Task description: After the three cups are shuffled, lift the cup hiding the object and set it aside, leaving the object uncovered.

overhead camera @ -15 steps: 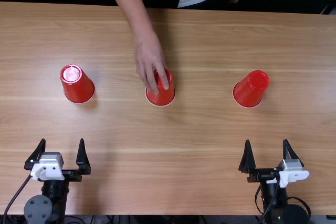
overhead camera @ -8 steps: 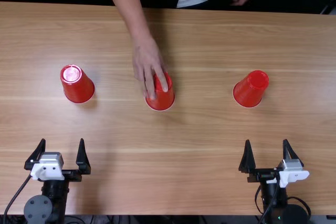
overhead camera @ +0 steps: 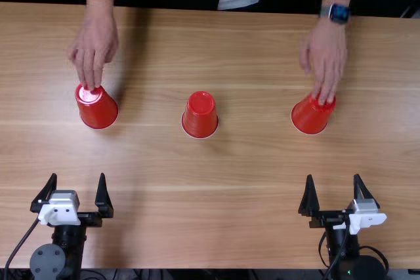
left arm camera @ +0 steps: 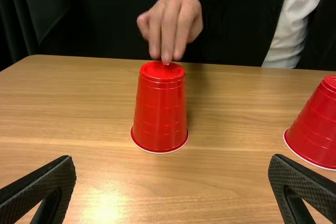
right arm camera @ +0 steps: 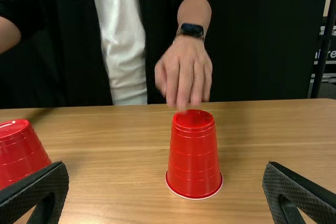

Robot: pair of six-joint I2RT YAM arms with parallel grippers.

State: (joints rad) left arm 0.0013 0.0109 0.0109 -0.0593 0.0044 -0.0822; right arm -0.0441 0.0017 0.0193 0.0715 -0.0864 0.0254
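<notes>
Cups stand inverted across mid-frame: left cup [overhead camera: 97, 106] under one hand [overhead camera: 95, 44], right cup [overhead camera: 313, 113] under the other hand [overhead camera: 325, 57], middle cup [overhead camera: 200, 115] untouched. At bottom-frame, left gripper [overhead camera: 77, 181] and right gripper [overhead camera: 333, 180] sit with fingers spread, each below its outer cup.

A robotics lab is suggested: a plain wooden desk [overhead camera: 216, 175] is backed by a black curtain [left arm camera: 37, 14], and a left arm [overhead camera: 60, 240] and right arm [overhead camera: 344, 240], with cables [overhead camera: 18, 244], are mounted at its near edge.
</notes>
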